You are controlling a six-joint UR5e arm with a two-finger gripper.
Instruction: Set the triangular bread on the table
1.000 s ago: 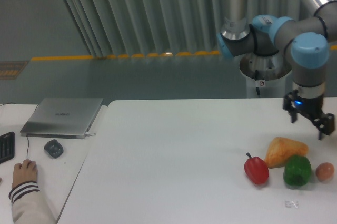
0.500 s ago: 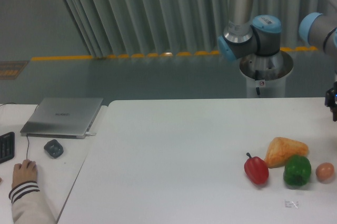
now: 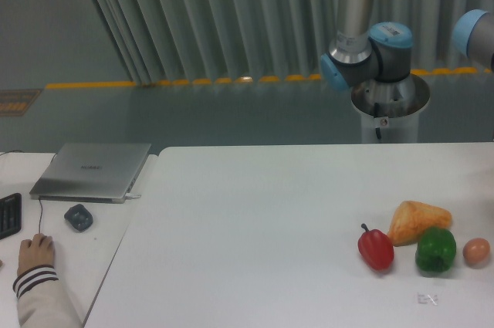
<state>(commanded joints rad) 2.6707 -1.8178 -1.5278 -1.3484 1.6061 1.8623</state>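
Note:
The triangular bread (image 3: 417, 221), golden-orange and wedge-shaped, lies flat on the white table (image 3: 255, 220) near its right side. It rests between a red bell pepper (image 3: 376, 248) and a green bell pepper (image 3: 435, 250), touching or nearly touching both. The gripper is out of the picture; only the arm's grey and blue joints (image 3: 369, 56) show at the top right, well above and behind the bread.
A small tan egg-like ball (image 3: 476, 250) sits right of the green pepper. On the adjoining desk at left are a grey laptop (image 3: 93, 170), a dark mouse (image 3: 78, 216), a keyboard edge (image 3: 8, 214) and a person's hand (image 3: 35, 251). The robot's base pedestal (image 3: 390, 108) stands behind the table.
The gripper, which hung just above and right of the bread, has swung off to the right and left the picture. The bread and peppers have not moved.

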